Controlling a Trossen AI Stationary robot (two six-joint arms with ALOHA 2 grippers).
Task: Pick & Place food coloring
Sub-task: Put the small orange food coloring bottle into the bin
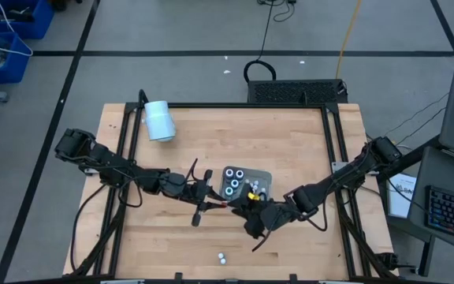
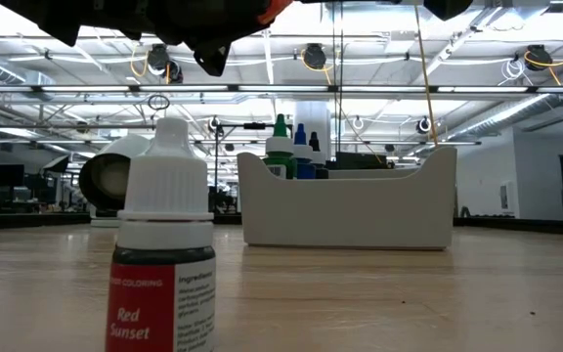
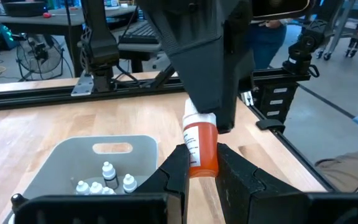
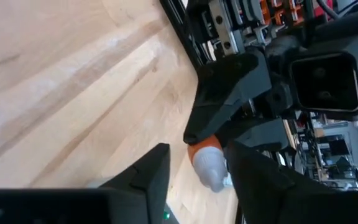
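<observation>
A small orange food coloring bottle [image 3: 202, 149] with a white cap [image 4: 210, 169] hangs above the table just near of the grey tray [image 1: 263, 178]. My left gripper [image 3: 201, 163] is shut on its body. My right gripper [image 4: 197, 171] is open, its fingers standing on either side of the cap; a gap shows beside the cap. Several white-capped bottles [image 3: 107, 180] stand in the tray. One red bottle [image 2: 164, 254] stands alone on its base by the table's near edge [image 1: 221, 257]. My left gripper pinches the orange body [image 3: 197, 163] of the bottle between its two fingers [image 3: 174, 169], at the end away from the cap. The fingers come about level from the table's left. The bottle is lifted clear of the table, its cap end pointing away toward my right gripper.
A large white cylinder [image 1: 160, 121] lies on its side at the table's far left. In the low view the tray [image 2: 350, 210] shows green and blue bottle tips above its wall. Bare wood lies left and right of the tray.
</observation>
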